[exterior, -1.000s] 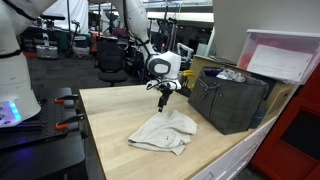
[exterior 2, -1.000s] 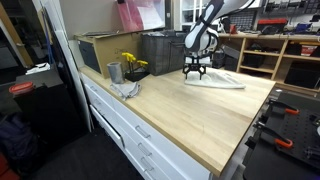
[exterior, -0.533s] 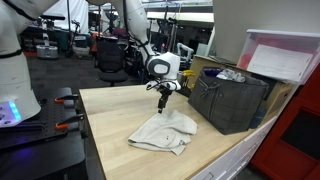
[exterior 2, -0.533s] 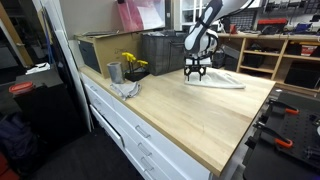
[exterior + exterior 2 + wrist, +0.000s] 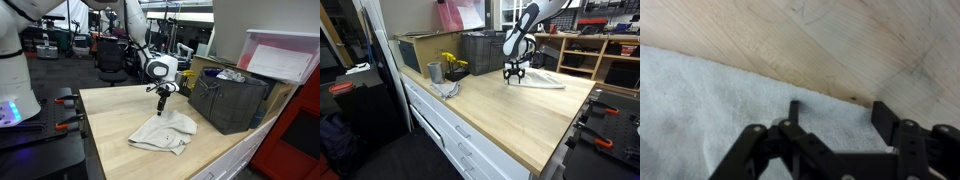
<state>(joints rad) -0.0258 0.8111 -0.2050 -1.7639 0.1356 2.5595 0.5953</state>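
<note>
While the gripper (image 5: 161, 104) is down at the towel (image 5: 165, 132) crumpled on the counter (image 5: 105, 115) near the bin (image 5: 230, 100), fingers (image 5: 883, 116) wide apart and empty over its edge, this reads as grasping; a grasp calls only for closing further.

A towel (image 5: 165, 132) is lying on the table (image 5: 108, 112), the gripper (image 5: 161, 106) down at its edge, a crate (image 5: 228, 100) sitting just beside it and a cup (image 5: 434, 72) standing well apart.
</note>
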